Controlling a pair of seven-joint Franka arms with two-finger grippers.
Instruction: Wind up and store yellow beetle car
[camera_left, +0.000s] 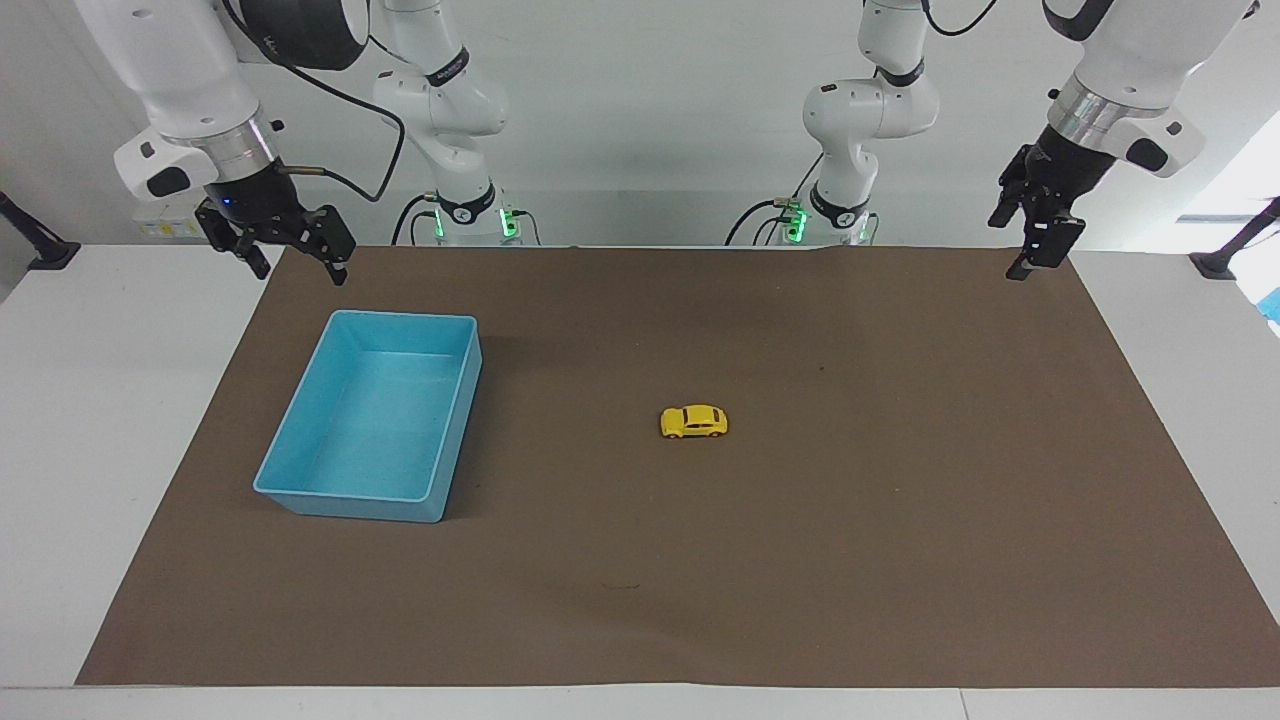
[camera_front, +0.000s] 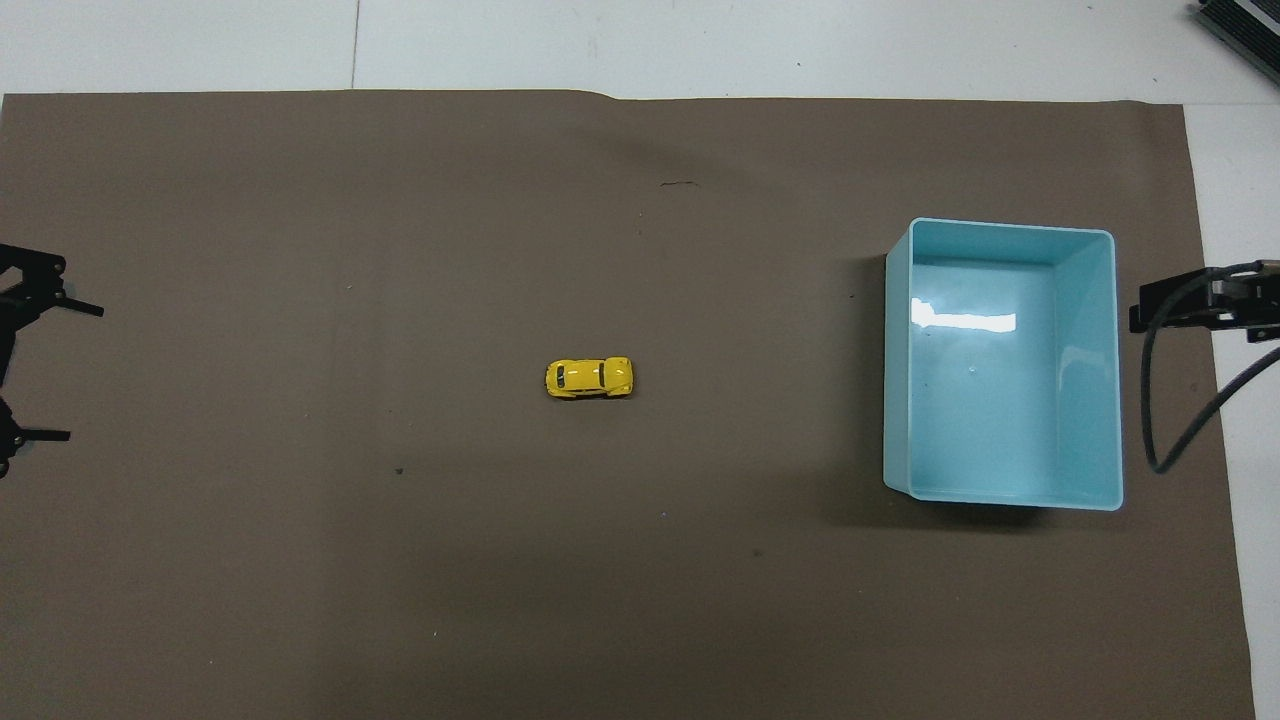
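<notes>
From my remote station I saw a tiny bright yellow beetle-shaped toy car (camera_left: 693, 422) with dark windows sitting on its wheels near the middle of a large brown paper mat (camera_left: 900, 560) that covered most of the white worktop (camera_left: 90, 420). Nothing touched the car, and it lay side-on to the robots.

A light blue rectangular plastic bin (camera_left: 300, 495) stood open and upright on the mat, well apart from the car, toward the right arm's end of the worktop. I could see its bare floor with a patch of glare on it.

The right end effector (camera_left: 292, 261) hung in the air over the mat's right edge, beyond the bin, without touching it. Its two dark fingers were spread apart and held nothing.

The left end effector (camera_left: 1032, 262) hung over the middle of the mat's left side, at the left arm's end of the worktop, well apart from the car. In the overhead view its two fingertips (camera_front: 78, 306) showed clearly separated at the edge of the frame, with nothing between them.
</notes>
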